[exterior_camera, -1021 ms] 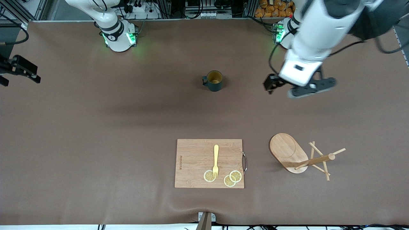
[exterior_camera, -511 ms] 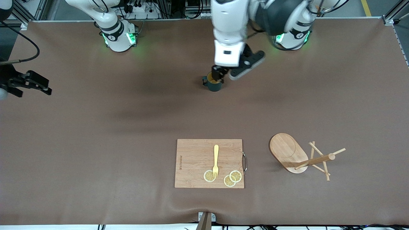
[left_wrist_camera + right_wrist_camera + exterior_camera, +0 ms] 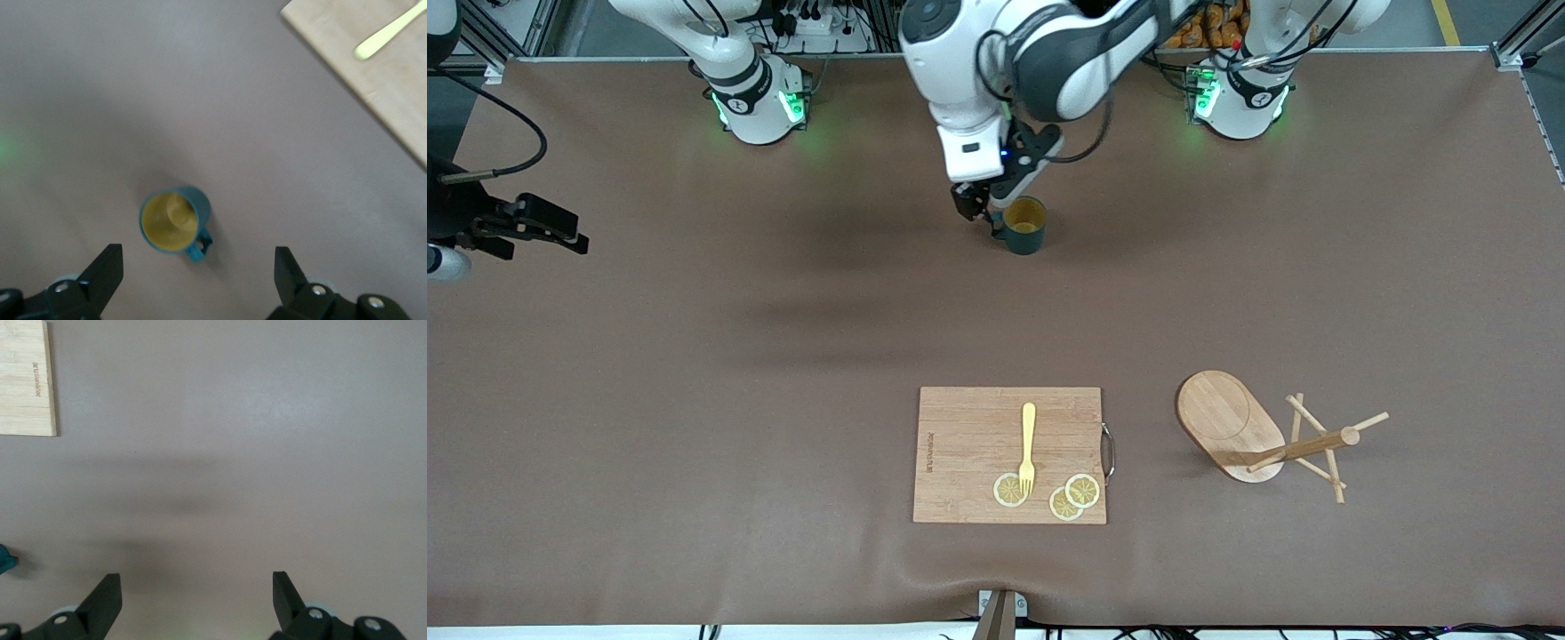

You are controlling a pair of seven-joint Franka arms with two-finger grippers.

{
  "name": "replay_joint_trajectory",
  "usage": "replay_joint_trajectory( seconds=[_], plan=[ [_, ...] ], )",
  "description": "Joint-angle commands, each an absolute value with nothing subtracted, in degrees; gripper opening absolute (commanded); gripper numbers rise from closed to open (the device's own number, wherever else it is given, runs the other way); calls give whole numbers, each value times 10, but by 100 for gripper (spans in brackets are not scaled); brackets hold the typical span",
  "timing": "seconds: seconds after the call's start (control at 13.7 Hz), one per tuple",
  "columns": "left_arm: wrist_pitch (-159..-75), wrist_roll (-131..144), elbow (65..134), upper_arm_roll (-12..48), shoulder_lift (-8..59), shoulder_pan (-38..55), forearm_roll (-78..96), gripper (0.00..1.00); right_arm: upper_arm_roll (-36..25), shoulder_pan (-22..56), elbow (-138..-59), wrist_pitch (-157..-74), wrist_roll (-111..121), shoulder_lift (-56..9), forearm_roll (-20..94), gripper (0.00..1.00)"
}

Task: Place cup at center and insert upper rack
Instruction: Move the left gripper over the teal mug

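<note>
Centrally, the dark teal cup [image 3: 1024, 226] stands upright on the brown table [image 3: 694, 356], yellowish inside showing, loop handle toward the right arm's end; it sits well apart from the other items and farther from the front camera than they are. The left gripper [image 3: 980, 210] hangs well above the table beside the cup's handle, its fingers [image 3: 103, 270] spread wide and holding nothing; its wrist view looks down on the cup [image 3: 175, 219]. The mug tree [image 3: 1258, 436] stands upright toward the left arm's end, oval base flat on the table, pegs in the air. Beside it, nearer mid-table, a wooden cutting board [image 3: 969, 427] carries a yellow fork [image 3: 1027, 446] and three lemon slices [image 3: 1065, 495]. The right gripper [image 3: 532, 229] waits over the right arm's end of the table, fingers [image 3: 103, 597] spread, empty
</note>
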State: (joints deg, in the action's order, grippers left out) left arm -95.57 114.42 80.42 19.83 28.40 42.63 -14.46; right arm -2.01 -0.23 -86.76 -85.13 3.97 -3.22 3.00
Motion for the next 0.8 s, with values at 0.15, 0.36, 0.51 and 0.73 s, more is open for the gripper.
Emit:
replay_joint_trajectory(
  seconds=[0.15,0.36,0.51,0.73],
  plan=[
    [-963,1353,767,174,365,495,-204,100,-14,-18,-866,-839,41,-31,2,100],
    [-964,1510,768,170,396,520,-214,100,-14,-20,-865,-841,41,-31,0,100],
    [-964,1580,768,170,407,519,-214,100,-14,-21,-865,-842,41,-31,0,100],
    [-980,1635,769,170,425,519,-210,100,-14,-22,-860,-850,41,-31,-35,100]
  ],
)
